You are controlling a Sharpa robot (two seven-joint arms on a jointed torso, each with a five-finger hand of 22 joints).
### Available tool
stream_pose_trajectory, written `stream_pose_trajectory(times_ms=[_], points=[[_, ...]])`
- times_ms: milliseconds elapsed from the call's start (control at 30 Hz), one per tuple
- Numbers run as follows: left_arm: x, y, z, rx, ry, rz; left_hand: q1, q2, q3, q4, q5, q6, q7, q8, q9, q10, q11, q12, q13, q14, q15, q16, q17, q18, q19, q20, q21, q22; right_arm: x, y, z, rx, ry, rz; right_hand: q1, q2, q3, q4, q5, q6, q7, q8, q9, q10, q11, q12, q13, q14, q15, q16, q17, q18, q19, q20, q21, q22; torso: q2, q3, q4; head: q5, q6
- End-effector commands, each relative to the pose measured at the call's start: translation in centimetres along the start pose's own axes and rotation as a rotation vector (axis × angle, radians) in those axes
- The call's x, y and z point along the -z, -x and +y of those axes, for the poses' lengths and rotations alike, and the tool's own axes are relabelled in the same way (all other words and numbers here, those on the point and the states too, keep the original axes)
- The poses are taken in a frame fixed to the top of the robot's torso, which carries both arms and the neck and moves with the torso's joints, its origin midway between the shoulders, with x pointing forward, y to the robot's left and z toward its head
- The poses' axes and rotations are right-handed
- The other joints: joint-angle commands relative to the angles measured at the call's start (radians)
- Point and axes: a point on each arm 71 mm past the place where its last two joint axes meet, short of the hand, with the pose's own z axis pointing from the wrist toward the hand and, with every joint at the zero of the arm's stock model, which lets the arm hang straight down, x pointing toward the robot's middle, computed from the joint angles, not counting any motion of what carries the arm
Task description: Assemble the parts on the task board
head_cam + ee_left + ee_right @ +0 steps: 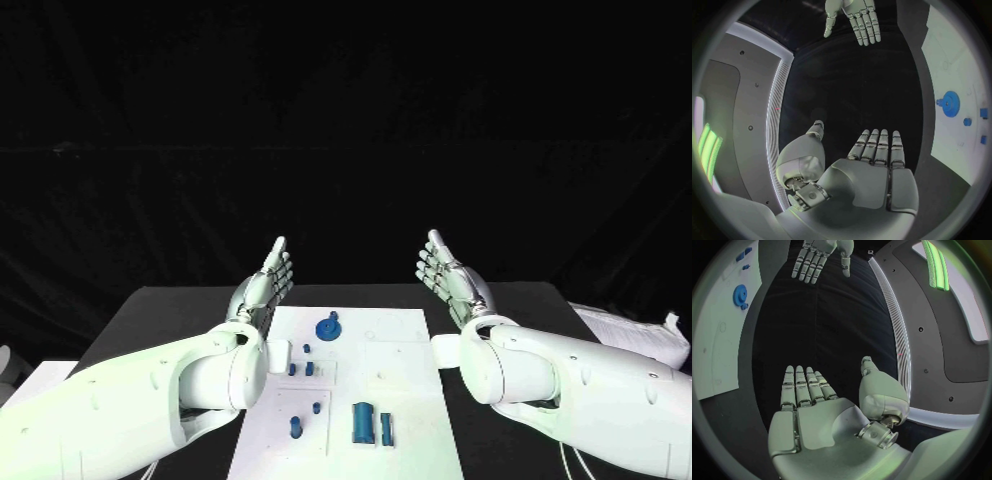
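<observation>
The white task board (378, 345) lies in the middle of the black table. On it a round blue gear (329, 328) sits near the far end, small blue pegs (300, 368) stand mid-board, and two long blue blocks (364, 422) lie near the front beside a small blue piece (296, 427). My left hand (265, 280) is raised flat at the board's far left corner, fingers straight and together, holding nothing. My right hand (453, 277) mirrors it at the far right corner, also empty. The left wrist view has the left hand (870, 177), the gear (949, 103) and the right hand (856, 17).
White papers (635, 335) lie at the table's right edge. The small white piece (446, 350) just right of the board is part of my right arm. In the right wrist view the right palm (817, 415) faces the left hand (820, 255), with the board (723, 335) alongside.
</observation>
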Motion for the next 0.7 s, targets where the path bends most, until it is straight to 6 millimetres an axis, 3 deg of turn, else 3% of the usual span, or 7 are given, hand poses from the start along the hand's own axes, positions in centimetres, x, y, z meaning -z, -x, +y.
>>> stream_pose_trajectory(times_ms=[33, 67, 100, 133, 167, 700], points=[[0.1, 0.16, -0.62, -0.059, -0.076, -0.043, -0.128, 0.002, -0.035, -0.002, -0.006, -0.095, -0.015, -0.007, -0.001, -0.099, -0.006, -0.007, -0.002, -0.091, -0.003, -0.053, -0.001, -0.034, -0.078, -0.038, -0.007, -0.039, 0.04, 0.25, 0.18, 0.005, 0.021, -0.041, -0.141, 0.0, -0.015, 0.0, -0.013, -0.095, -0.012, -0.007, -0.003, -0.11, -0.003, -0.007, -0.001, -0.117, -0.001, -0.004, -0.009, -0.042, -0.107, -0.007, -0.021, -0.011, 0.0, 0.0002, -0.0003, 0.0, 0.0], [0.1, 0.16, -0.62, -0.059, -0.076, -0.043, -0.14, 0.002, -0.038, -0.002, -0.006, -0.104, -0.015, -0.007, -0.001, -0.108, -0.006, -0.007, -0.002, -0.099, -0.003, -0.053, -0.001, -0.034, -0.084, -0.038, -0.007, -0.043, 0.04, 0.25, 0.18, 0.005, 0.021, -0.041, -0.153, 0.0, -0.015, 0.0, -0.013, -0.103, -0.012, -0.007, -0.003, -0.12, -0.003, -0.007, -0.001, -0.126, -0.001, -0.004, -0.009, -0.042, -0.116, -0.007, -0.021, -0.011, 0.0, 0.0002, -0.0003, 0.0, 0.0], [0.1, 0.16, -0.62, -0.059, -0.076, -0.043, -0.157, 0.002, -0.111, -0.002, -0.006, -0.117, -0.015, -0.007, -0.001, -0.121, -0.006, -0.007, -0.002, -0.111, -0.003, -0.053, -0.001, -0.034, -0.094, -0.038, -0.007, -0.048, 0.04, 0.25, 0.18, 0.005, 0.021, -0.041, -0.168, 0.0, -0.015, 0.0, -0.013, -0.113, -0.012, -0.007, -0.003, -0.132, -0.003, -0.007, -0.001, -0.139, -0.001, -0.004, -0.009, -0.042, -0.128, -0.007, -0.021, -0.011, 0.0, 0.0002, -0.0003, 0.0, 0.0], [0.1, 0.16, -0.62, -0.059, -0.076, -0.043, -0.163, 0.002, -0.111, -0.002, -0.006, -0.121, -0.015, -0.007, -0.001, -0.126, -0.006, -0.007, -0.002, -0.116, -0.003, -0.053, -0.001, -0.034, -0.098, -0.038, -0.007, -0.05, 0.04, 0.25, 0.18, 0.005, 0.021, -0.041, -0.179, 0.0, -0.015, 0.0, -0.013, -0.121, -0.012, -0.007, -0.003, -0.14, -0.003, -0.007, -0.001, -0.148, -0.001, -0.004, -0.009, -0.042, -0.135, -0.007, -0.021, -0.011, 0.0, 0.0002, -0.0003, 0.0, 0.0], [0.1, 0.16, -0.62, -0.059, -0.076, -0.043, -0.173, 0.002, -0.111, -0.002, -0.006, -0.128, -0.015, -0.007, -0.001, -0.134, -0.006, -0.007, -0.002, -0.122, -0.003, -0.053, -0.001, -0.034, -0.104, -0.038, -0.007, -0.123, 0.04, 0.25, 0.18, 0.005, 0.021, -0.041, -0.19, 0.0, -0.015, 0.0, -0.013, -0.128, -0.012, -0.007, -0.003, -0.149, -0.003, -0.007, -0.001, -0.157, -0.001, -0.004, -0.009, -0.042, -0.144, -0.007, -0.021, -0.011, 0.0, 0.0002, -0.0003, 0.0, 0.0], [0.1, 0.16, -0.62, -0.059, -0.076, -0.043, -0.282, 0.002, -0.111, -0.002, -0.006, -0.208, -0.015, -0.007, -0.001, -0.219, -0.006, -0.007, -0.002, -0.198, -0.003, -0.053, -0.001, -0.034, -0.165, -0.038, -0.007, -0.123, 0.04, 0.25, 0.18, 0.005, 0.021, -0.041, -0.308, 0.0, -0.015, 0.0, -0.013, -0.206, -0.012, -0.007, -0.003, -0.243, -0.003, -0.007, -0.001, -0.257, -0.001, -0.004, -0.009, -0.042, -0.235, -0.007, -0.021, -0.011, 0.0, 0.0002, -0.0003, 0.0, 0.0]])
